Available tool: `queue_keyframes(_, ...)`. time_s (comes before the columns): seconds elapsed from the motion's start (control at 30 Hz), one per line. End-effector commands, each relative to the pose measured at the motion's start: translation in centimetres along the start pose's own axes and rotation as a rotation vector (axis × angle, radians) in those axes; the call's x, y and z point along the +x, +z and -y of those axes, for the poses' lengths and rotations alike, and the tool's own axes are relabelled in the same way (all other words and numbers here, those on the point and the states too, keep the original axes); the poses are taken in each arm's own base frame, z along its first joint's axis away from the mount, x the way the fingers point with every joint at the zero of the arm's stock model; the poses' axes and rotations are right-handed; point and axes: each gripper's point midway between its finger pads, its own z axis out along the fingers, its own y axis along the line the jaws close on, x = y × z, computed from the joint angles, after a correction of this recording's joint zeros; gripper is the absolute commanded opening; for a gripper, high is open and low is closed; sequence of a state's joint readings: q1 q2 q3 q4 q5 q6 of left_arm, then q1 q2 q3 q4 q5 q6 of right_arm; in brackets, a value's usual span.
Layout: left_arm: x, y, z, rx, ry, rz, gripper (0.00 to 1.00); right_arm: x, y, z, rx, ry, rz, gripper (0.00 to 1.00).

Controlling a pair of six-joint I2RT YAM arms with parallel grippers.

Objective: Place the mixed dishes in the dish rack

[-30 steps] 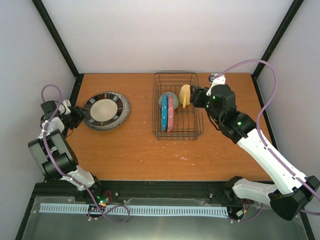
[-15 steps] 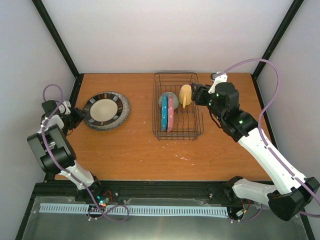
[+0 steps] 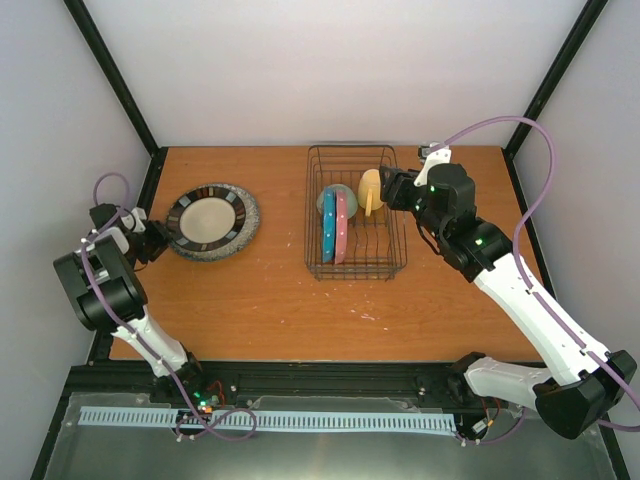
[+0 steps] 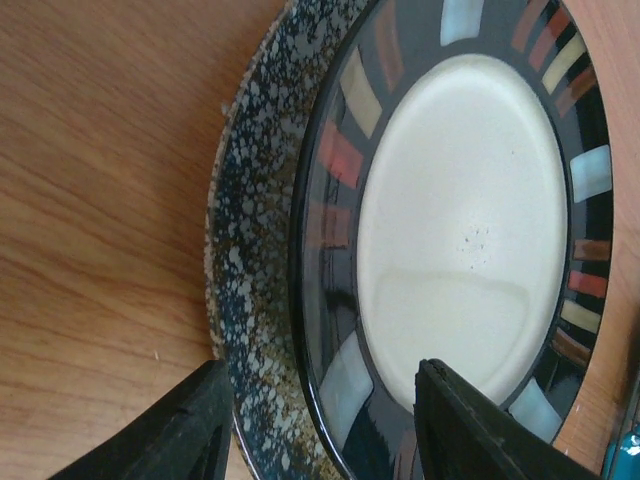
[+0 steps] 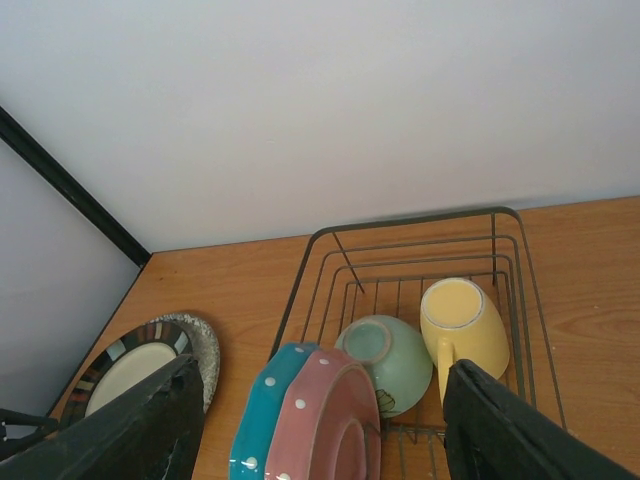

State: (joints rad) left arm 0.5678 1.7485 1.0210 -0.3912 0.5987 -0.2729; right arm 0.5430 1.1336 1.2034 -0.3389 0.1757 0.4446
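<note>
The dish rack [image 3: 389, 262] stands at the table's back middle. In it stand a blue dotted plate [image 3: 327, 228] and a pink-red dotted plate [image 3: 341, 226] on edge, with a pale green bowl [image 3: 328, 200] and a yellow mug [image 3: 370, 189] behind them; the right wrist view shows the rack [image 5: 318, 270], mug [image 5: 462, 320] and bowl [image 5: 385, 360]. The grey speckled plate [image 3: 240, 233] lies flat at the left under a smaller dark plate with coloured rim blocks [image 3: 208, 217]. My left gripper [image 3: 152, 240] is open, its jaws either side of both plates' near rim [image 4: 325, 425]. My right gripper [image 3: 390, 190] is open and empty above the rack [image 5: 320, 430].
A black frame post stands at each back corner, and white walls close in the table. Bare wood lies between the stacked plates and the rack, and in front of the rack.
My left arm has shifted a little and its gripper has edged towards the stacked plates' rim. My right gripper has stayed where it was over the rack. The dishes have not moved.
</note>
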Motion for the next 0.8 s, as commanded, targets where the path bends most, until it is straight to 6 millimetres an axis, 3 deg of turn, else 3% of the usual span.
queue_keyframes(0.0, -2.0, -0.1, 0.7, 0.027, 0.045, 0.029, 0.50, -1.8, -0.4, -0.4, -0.015, 0.002, 0.049, 0.65)
queue_keyframes(0.33, -2.2, 0.6, 1.1, 0.045, 0.052, 0.022, 0.50, -1.8, -0.3, -0.4, -0.015, 0.004, 0.049, 0.65)
queue_keyframes(0.77, -1.7, 3.6, 2.2, 0.077, 0.065, -0.040, 0.45, -2.1, -0.6, -0.1, -0.004, -0.004, 0.062, 0.65)
